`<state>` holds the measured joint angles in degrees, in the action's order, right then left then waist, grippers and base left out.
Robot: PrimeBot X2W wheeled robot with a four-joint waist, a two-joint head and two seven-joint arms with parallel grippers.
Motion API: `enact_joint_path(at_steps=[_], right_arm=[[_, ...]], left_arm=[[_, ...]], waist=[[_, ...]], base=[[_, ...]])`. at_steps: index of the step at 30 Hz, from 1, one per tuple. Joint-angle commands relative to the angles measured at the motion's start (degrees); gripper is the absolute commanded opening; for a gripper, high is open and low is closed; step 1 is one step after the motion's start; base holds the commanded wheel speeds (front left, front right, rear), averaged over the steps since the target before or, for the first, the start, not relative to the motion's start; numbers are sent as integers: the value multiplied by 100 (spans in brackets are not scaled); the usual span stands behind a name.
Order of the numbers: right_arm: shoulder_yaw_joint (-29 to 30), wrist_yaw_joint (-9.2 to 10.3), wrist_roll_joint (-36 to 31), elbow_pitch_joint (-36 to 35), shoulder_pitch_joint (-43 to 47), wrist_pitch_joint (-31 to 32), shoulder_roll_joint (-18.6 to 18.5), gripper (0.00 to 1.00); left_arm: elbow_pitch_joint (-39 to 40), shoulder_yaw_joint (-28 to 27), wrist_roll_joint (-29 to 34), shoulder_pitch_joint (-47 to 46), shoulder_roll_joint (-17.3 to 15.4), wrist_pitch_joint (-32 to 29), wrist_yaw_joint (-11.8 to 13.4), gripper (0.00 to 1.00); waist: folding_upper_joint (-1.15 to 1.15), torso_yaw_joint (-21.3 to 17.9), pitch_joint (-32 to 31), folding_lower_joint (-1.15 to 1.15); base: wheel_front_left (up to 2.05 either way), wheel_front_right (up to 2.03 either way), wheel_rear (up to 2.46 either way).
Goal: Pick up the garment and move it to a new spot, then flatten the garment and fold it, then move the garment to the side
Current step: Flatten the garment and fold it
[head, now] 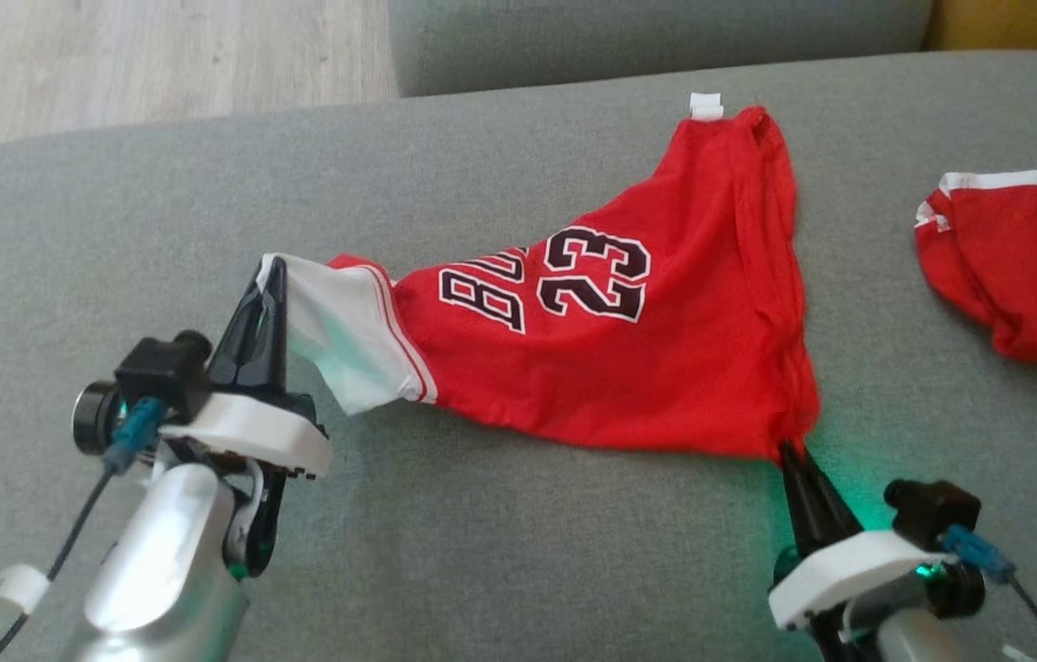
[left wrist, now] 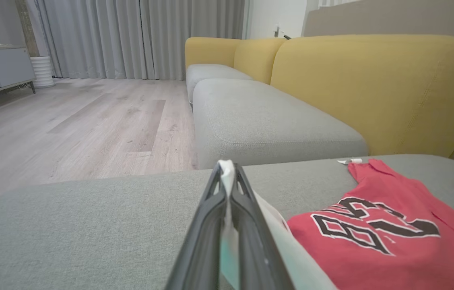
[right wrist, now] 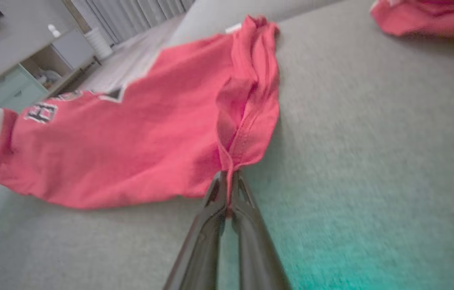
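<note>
The garment (head: 629,368), a red jersey with a black-and-white 23 and block letters, lies spread on the grey sofa seat (head: 518,570). It is drawn into a rough triangle between the 2 hands. Its white, red-striped end points left and lifts a little off the cushion. Its far tip reaches toward the back of the seat, where a small white tag (head: 706,106) sticks out. Its near right corner is pulled to a point.

The left hand (head: 270,276) is at the near left, its fingers pressed together on the white edge of the garment. In the left wrist view the white cloth peeks out at the top of the left hand (left wrist: 227,165), pinched between the 2 dark fingers (left wrist: 207,225).

The right hand (head: 787,452) is at the near right, also closed, gripping the red corner. The right wrist view is blurred, but it shows a folded red seam running down into the tips of the right hand (right wrist: 227,175). A green glow falls on the cushion just beside it.

A second red piece (head: 1024,267) with white trim lies bunched at the far right of the seat, well apart from the jersey.

Past the far edge stands another grey seat (left wrist: 259,121) with yellow backrests (left wrist: 372,88). To the left are a pale wooden floor (left wrist: 70,121), grey curtains (left wrist: 130,36) and a low cabinet (left wrist: 5,66)
</note>
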<state>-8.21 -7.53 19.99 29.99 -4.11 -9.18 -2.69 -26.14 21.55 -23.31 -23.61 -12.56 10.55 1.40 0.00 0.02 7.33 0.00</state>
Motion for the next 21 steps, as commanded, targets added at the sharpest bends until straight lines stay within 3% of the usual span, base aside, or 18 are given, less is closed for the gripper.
enact_joint_path(at_steps=[1, 3, 6, 8, 15, 21], right_arm=[[-212, 4, 111, -395, -188, -132, -19, 0], [-236, 4, 152, -523, -224, -150, -19, 0], [-236, 4, 306, -923, -378, -163, -19, 0], [-240, 4, 419, -1194, -536, -142, -19, 0], [-17, 4, 278, -1793, -1599, 254, -90, 0], [2, 4, 260, -2003, -2690, 623, -553, 0]], left_arm=[[310, -323, -134, -111, -125, -50, -41, 0], [388, -370, -236, -116, -99, -81, -69, 0], [703, -653, -972, -131, 178, -272, -318, 0], [912, -787, -1214, -206, 208, -411, -340, 0], [1335, -1215, -1933, -873, 416, -903, -174, 0], [1552, -1564, -2168, -1864, 524, -936, 122, 0]], waist=[[0, -1, -86, 0], [0, 2, -123, 0], [0, 9, -256, 0], [0, 17, -347, 0], [0, 15, -727, 0], [0, 52, -953, 0]], base=[[0, 0, 0], [0, 0, 0], [0, 0, 0], [0, 0, 0], [0, 0, 0], [0, 0, 0]])
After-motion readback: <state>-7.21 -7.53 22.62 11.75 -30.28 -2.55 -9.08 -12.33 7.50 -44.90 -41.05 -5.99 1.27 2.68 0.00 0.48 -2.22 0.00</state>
